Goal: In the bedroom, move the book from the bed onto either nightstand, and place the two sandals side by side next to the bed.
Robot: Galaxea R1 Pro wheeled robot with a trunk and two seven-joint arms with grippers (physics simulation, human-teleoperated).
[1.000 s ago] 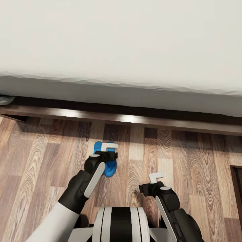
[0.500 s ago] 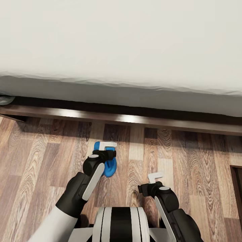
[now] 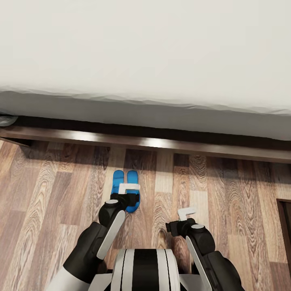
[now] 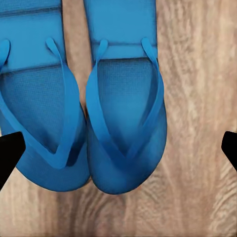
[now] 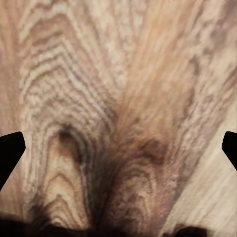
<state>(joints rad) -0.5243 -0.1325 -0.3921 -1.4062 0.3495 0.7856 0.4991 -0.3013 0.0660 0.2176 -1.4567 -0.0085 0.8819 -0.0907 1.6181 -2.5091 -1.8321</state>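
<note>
My left gripper (image 3: 129, 187) has drawn back toward my trunk since a second ago, uncovering the heel ends of both sandals (image 3: 125, 178); before, less of the blue soles showed around it. Jaws spread wide, holding nothing: in the left wrist view the two dark fingertips (image 4: 10, 153) sit at opposite edges, and the pair of flip-flops (image 4: 79, 113) lies between and beneath them. Soles lie side by side, edges touching, straps up, flat on the wood-plank floor (image 3: 52, 194). They lie just ahead of the jaws, near the dark frame of the bed (image 3: 161, 143), mattress above it. My right gripper (image 3: 186, 212) hangs over bare planks, well apart from the sandals; jaws apart too, fingertips (image 5: 11, 148) at the edges of its wrist view, nothing between them.
</note>
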